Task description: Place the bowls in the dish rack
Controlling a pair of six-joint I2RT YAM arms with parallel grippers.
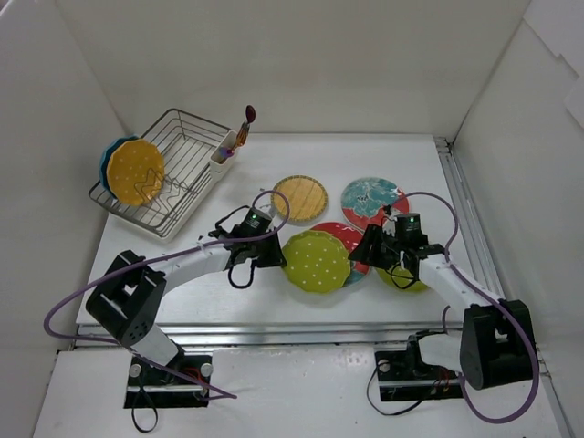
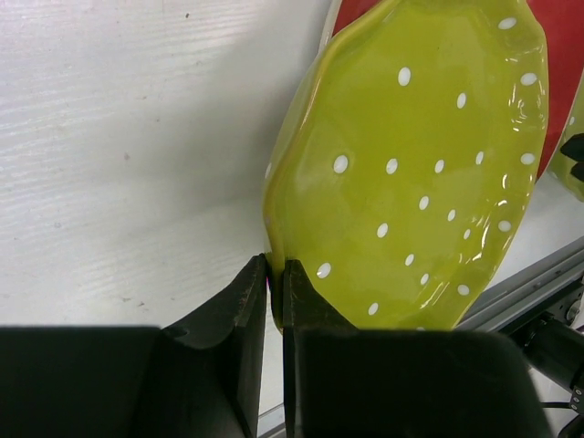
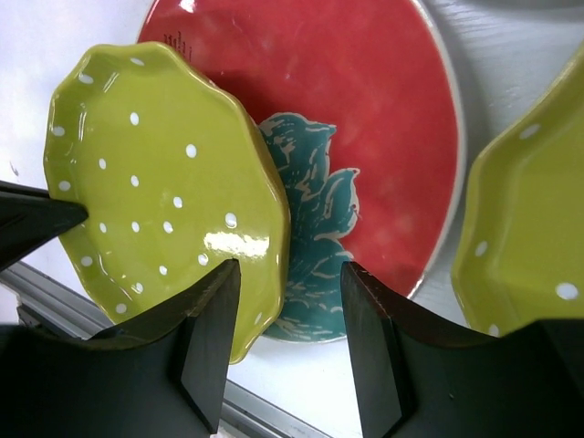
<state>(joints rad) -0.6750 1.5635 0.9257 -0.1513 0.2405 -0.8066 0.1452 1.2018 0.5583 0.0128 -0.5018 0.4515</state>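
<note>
So left gripper [image 2: 276,270] pinches the green dotted bowl [image 2: 411,164] by its rim; right gripper [image 3: 290,274] half-open, holding nothing.

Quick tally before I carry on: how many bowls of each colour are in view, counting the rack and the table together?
Blue bowl: 1
Orange bowl: 1
Green bowls: 2
Red-and-teal bowls: 2
Tan woven bowl: 1
Total: 7
</note>
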